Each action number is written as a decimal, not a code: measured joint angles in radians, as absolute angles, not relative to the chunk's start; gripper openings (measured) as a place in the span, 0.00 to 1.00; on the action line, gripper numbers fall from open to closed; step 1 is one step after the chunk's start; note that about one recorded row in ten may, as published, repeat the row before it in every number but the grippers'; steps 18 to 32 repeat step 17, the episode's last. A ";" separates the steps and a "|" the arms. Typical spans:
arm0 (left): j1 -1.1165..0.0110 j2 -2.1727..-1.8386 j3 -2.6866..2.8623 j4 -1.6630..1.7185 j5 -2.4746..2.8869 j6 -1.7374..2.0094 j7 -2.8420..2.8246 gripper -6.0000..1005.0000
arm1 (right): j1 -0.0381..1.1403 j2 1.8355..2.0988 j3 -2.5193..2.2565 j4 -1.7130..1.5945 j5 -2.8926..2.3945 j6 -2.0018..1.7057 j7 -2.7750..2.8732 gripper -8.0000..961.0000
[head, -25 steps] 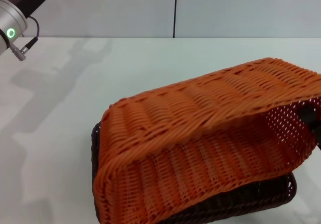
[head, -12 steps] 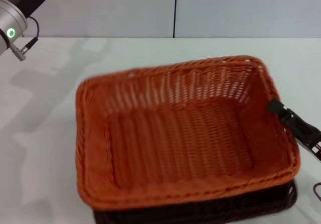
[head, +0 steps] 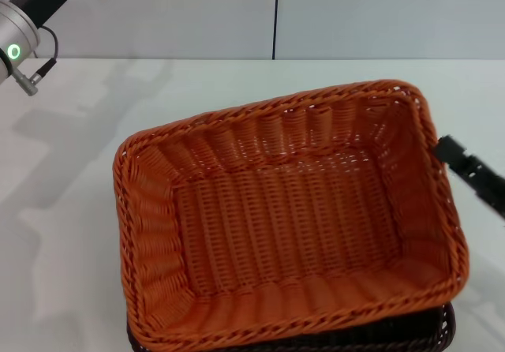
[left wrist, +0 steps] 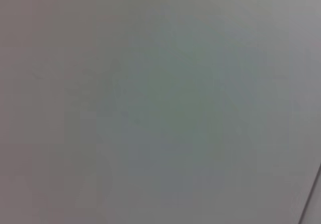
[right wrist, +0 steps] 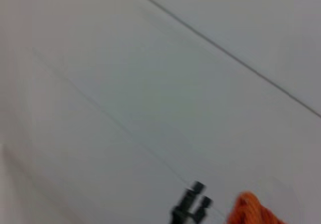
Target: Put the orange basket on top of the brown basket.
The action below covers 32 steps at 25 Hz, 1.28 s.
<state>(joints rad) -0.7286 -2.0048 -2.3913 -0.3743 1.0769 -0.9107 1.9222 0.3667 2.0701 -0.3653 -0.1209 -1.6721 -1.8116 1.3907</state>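
The orange basket (head: 288, 222) sits on the brown basket (head: 410, 338); my right end effector (head: 472, 177), seemingly empty, should retreat.

orange basket (head: 284, 226): woven wicker, ribbed | brown basket (head: 394, 338): dark weave | table (head: 197, 91): smooth, matt

One orange basket (head: 288, 226) sits here. One brown basket (head: 410, 338) lies beneath it. Two robot arms show.

Head view: high, forward-down, close over worktop (head: 79, 210). Wrist views: blank pale surfaces; right shares orange basket (right wrist: 251, 211) corner.
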 joint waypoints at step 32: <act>-0.708 -2.043 -2.544 -0.387 1.078 -0.914 1.929 0.84 | 0.393 1.963 -0.306 -0.387 -1.505 -1.920 1.552 0.61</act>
